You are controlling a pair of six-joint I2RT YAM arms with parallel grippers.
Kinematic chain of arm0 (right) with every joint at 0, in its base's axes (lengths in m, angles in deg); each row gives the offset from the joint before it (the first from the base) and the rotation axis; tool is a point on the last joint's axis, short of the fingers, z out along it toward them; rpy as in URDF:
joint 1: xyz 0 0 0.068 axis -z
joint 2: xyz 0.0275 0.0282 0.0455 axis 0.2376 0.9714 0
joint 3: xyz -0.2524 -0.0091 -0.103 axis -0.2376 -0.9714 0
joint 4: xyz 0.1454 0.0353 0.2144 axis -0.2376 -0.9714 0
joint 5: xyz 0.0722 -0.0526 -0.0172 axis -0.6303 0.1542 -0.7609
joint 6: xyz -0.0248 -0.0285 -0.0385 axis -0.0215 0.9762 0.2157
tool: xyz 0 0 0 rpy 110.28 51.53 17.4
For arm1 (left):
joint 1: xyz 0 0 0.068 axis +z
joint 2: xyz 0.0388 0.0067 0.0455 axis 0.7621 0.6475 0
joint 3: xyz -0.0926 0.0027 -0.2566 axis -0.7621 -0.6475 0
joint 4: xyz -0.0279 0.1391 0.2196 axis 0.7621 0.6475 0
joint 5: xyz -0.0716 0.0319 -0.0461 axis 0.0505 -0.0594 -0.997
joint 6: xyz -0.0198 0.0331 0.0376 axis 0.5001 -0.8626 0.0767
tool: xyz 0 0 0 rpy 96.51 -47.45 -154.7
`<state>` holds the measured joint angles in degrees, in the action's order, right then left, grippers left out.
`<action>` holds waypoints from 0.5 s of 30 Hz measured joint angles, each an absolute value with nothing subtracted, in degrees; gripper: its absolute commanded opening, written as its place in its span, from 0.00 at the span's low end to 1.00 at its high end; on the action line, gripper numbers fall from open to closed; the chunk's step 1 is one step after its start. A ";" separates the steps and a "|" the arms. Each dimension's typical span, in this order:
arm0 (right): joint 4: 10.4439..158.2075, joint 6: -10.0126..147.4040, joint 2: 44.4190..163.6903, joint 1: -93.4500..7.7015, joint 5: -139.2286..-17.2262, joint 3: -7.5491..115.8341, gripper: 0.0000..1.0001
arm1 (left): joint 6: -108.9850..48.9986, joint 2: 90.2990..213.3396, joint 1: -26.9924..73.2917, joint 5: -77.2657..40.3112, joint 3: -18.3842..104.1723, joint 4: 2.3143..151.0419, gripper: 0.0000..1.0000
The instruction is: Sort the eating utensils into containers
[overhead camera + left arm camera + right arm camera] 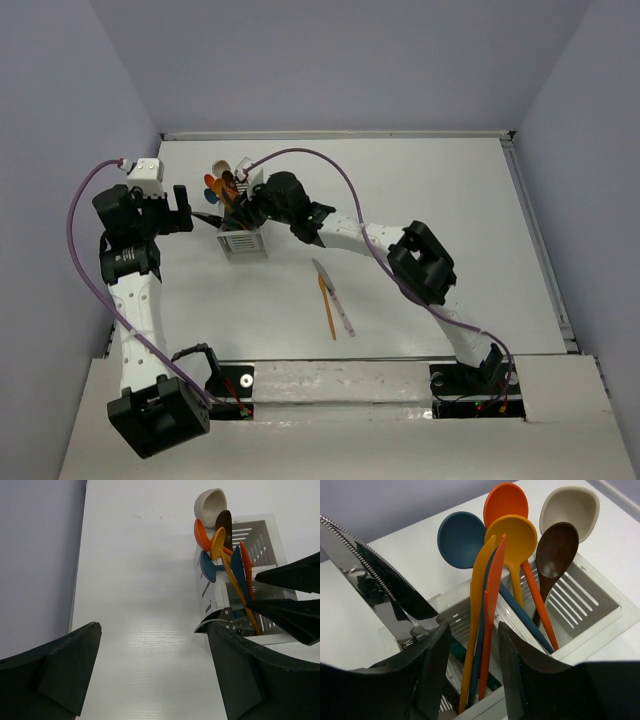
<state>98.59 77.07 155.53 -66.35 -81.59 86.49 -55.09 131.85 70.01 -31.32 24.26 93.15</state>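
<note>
Two orange knives (492, 620) upright in the white caddy (600, 615), inside the half-parted right hand (474, 630); left hand (152, 627) wide, empty.

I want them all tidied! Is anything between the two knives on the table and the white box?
Nothing visible: bare table lies between the orange plastic knife, the pink-handled silver-bladed knife and the white slatted caddy. The right gripper sits over the caddy.
</note>
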 measured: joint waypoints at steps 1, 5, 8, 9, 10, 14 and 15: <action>98.20 77.07 155.11 -66.37 -81.59 86.21 0.52 | -55.18 131.85 70.01 -31.47 24.24 93.15 0.99; 96.60 76.70 151.57 -66.59 -80.87 84.13 0.53 | -55.44 131.85 70.01 -32.30 24.20 93.17 0.99; 94.18 74.45 144.16 -66.72 -78.75 79.10 0.53 | -55.79 131.81 70.01 -32.52 23.96 93.15 0.99; 93.04 73.62 140.97 -66.72 -78.03 77.05 0.53 | -55.90 131.79 70.01 -32.52 23.78 93.15 0.99; 92.41 72.72 137.62 -66.72 -77.02 74.82 0.53 | -56.05 131.74 70.01 -32.52 23.59 93.17 0.99; 85.46 67.61 120.88 -66.72 -72.17 65.23 0.54 | -56.58 130.94 70.23 -32.50 22.03 93.15 0.99; 83.80 66.12 117.71 -66.72 -70.88 63.32 0.54 | -56.73 130.59 70.36 -32.50 21.62 93.20 0.99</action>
